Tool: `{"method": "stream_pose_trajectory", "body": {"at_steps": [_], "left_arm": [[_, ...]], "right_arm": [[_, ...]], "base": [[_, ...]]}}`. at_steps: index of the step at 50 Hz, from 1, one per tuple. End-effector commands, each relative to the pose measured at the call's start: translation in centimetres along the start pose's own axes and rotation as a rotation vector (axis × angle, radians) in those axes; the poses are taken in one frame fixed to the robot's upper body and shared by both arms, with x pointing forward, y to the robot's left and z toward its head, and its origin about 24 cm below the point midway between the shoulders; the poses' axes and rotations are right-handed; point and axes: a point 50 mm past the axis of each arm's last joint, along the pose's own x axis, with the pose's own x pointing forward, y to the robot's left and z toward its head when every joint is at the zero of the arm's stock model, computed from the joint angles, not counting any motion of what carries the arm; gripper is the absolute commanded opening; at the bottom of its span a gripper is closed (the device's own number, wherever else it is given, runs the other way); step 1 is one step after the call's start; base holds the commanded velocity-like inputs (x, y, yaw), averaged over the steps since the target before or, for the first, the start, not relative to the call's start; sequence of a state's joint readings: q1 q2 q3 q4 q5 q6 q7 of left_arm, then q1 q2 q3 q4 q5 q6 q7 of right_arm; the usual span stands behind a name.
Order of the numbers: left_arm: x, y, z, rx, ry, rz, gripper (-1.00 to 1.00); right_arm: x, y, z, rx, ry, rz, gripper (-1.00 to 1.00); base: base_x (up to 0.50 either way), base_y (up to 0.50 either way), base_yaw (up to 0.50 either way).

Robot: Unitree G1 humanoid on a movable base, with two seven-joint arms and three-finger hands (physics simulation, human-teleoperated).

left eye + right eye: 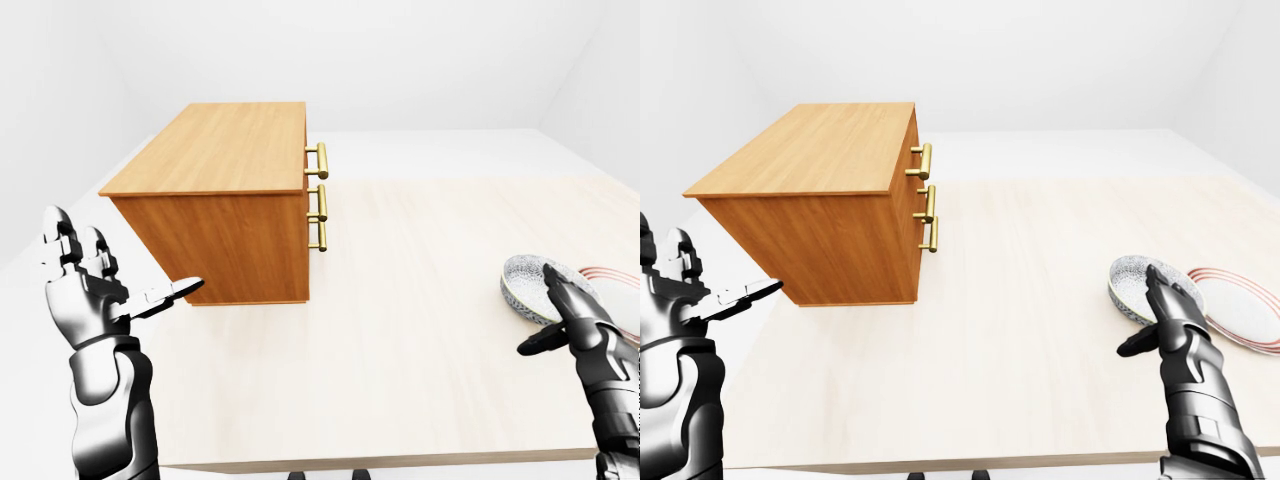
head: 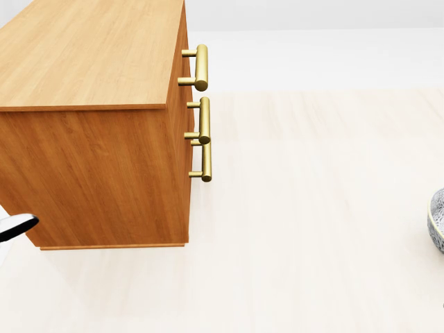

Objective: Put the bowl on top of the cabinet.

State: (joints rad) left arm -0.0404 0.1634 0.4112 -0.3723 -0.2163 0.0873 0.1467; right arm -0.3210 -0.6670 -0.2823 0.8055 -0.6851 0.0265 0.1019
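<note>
Bowl [image 1: 1137, 285]: sits on the bench [image 1: 400, 350] near its right edge, just beside a plate [image 1: 1245, 310] and well apart from the cabinet [image 1: 225, 190] toward the left edge. Right robot hand [image 1: 1170, 322]: spread flat, empty, close beside the bowl; contact unclear. Left robot hand [image 1: 88, 292]: spread, empty. Bowl looks like glazed ceramic: probably rigid, slick, breakable, moderate weight. Best hold: pinch the rim, thumb inside.

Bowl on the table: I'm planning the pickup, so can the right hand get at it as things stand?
Probably yes. The right hand is open close by the bowl, with nothing between them; the plate lies off to the right.
</note>
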Motion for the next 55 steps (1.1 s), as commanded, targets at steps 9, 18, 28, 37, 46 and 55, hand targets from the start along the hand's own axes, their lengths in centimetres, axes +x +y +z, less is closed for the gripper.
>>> {"method": "stream_pose_trajectory", "body": {"at_steps": [9, 18, 28, 37, 46, 55], "left_arm": [[0.1, -0.4, -0.9, -0.013, 0.035, 0.004, 1.0], [0.1, -0.4, -0.8, -0.014, 0.033, 0.004, 1.0], [0.1, -0.3, -0.9, -0.013, 0.036, 0.005, 1.0], [0.1, -0.3, -1.1, -0.011, 0.043, 0.004, 1.0], [0.1, -0.4, -1.0, -0.011, 0.04, 0.004, 1.0], [0.1, -0.4, -1.0, -0.011, 0.038, 0.004, 1.0]], "right_arm": [[0.8, 3.4, 0.0, -0.039, 0.02, 0.082, 1.0], [0.6, 5.2, -0.3, -0.057, 0.039, 0.127, 1.0], [-0.2, 7.8, -1.5, -0.067, 0.094, 0.208, 1.0], [-0.3, 8.1, -1.8, -0.047, 0.103, 0.226, -1.0], [-0.4, 8.2, -1.8, -0.044, 0.105, 0.23, -1.0], [0.1, 6.9, -1.2, -0.045, 0.085, 0.205, -1.0]], "base": [[0.0, 0.0, 0.0], [0.0, 0.0, 0.0], [0.0, 0.0, 0.0], [0.0, 0.0, 0.0], [0.0, 0.0, 0.0], [0.0, 0.0, 0.0]]}}
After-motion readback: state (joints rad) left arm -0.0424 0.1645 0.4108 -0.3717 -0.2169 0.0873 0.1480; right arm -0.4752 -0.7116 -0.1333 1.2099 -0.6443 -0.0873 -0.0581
